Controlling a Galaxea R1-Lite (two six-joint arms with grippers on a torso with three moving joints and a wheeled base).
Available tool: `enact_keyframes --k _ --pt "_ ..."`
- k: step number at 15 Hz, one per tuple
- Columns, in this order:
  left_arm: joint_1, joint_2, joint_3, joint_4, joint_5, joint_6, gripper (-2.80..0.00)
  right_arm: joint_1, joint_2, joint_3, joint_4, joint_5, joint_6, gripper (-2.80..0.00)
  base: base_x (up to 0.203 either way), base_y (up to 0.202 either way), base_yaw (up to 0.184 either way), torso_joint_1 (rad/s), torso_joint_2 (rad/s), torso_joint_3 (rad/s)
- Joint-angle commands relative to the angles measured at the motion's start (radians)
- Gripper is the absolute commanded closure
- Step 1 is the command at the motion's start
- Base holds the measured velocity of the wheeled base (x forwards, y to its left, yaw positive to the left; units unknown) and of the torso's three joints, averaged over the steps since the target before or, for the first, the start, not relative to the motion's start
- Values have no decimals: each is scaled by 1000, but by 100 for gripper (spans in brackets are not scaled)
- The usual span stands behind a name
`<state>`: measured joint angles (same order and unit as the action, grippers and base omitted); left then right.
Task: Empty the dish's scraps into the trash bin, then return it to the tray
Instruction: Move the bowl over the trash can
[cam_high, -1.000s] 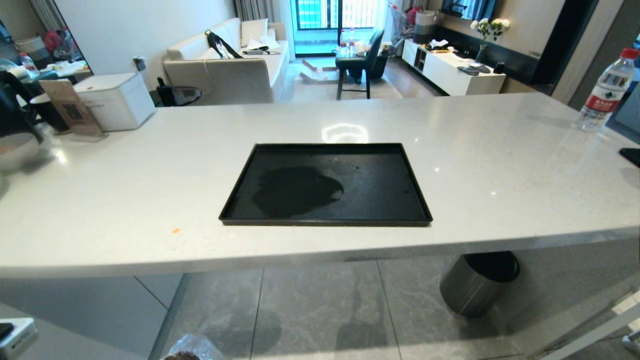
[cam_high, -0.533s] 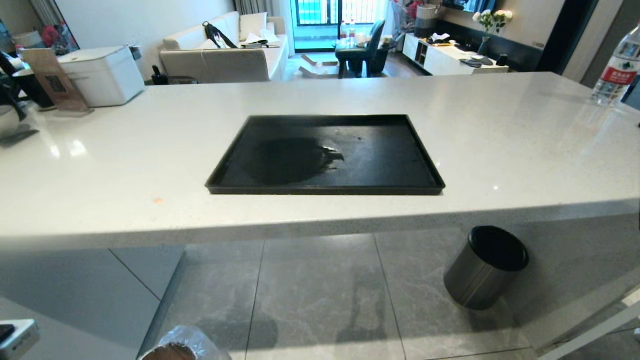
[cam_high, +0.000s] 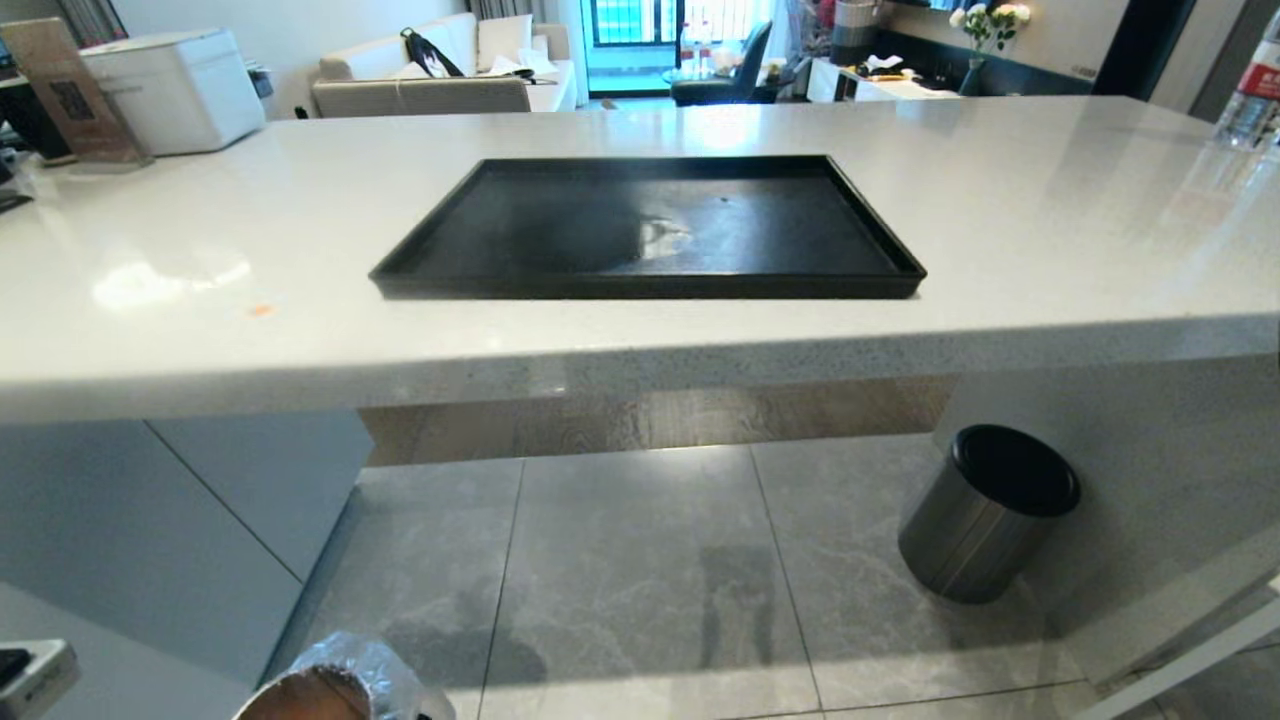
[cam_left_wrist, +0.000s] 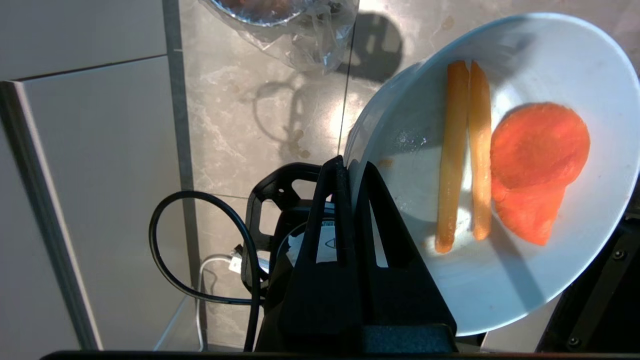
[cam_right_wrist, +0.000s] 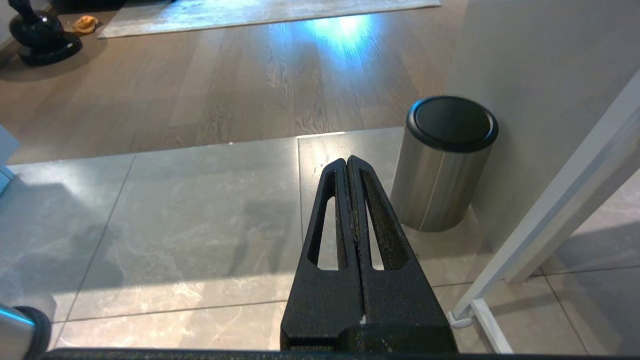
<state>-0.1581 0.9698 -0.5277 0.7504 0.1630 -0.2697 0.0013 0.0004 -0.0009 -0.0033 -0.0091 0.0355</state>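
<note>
- Pale stone formed the surface (cam_high: 1000, 230), with grey floor tiles below it and a living room beyond.
- On that surface sat the black tray (cam_high: 640, 285), bare of dishes; a lone orange crumb (cam_high: 262, 311) lay apart from it, off its left end.
- The left tool (cam_left_wrist: 354, 172) was pressed together on the rim of the dish (cam_left_wrist: 525, 280), one finger inside the wall and one outside, holding it out over the floor.
- The dish was tilted in the wrist view, yet the scraps (cam_left_wrist: 467, 150), two yellow-orange sticks and an orange slice, clung inside it.
- The trash bin (cam_left_wrist: 280, 20), lined with crinkled plastic, stood on the floor beyond the fingertips and off the dish's side, not under it; the head view caught its rim (cam_high: 335, 680) at the lower left.
- Judged from this, the dish needed carrying over that bin before tipping further.
- The right tool (cam_right_wrist: 348, 161) hung pressed together and empty near a steel bin (cam_right_wrist: 442, 165).
</note>
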Motion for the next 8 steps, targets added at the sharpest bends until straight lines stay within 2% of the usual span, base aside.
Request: enact_keyframes --k 1,2,8 --pt "0 0 0 4 1 -2 0 0 1 1 0 0 0 0 0 0 0 2 378 422" --pt "0 0 0 4 1 -2 0 0 1 -1 -1 0 0 0 0 0 0 -2 122 161" --pt "2 -3 0 4 1 -5 0 0 0 1 0 0 0 0 0 0 0 0 0 0"
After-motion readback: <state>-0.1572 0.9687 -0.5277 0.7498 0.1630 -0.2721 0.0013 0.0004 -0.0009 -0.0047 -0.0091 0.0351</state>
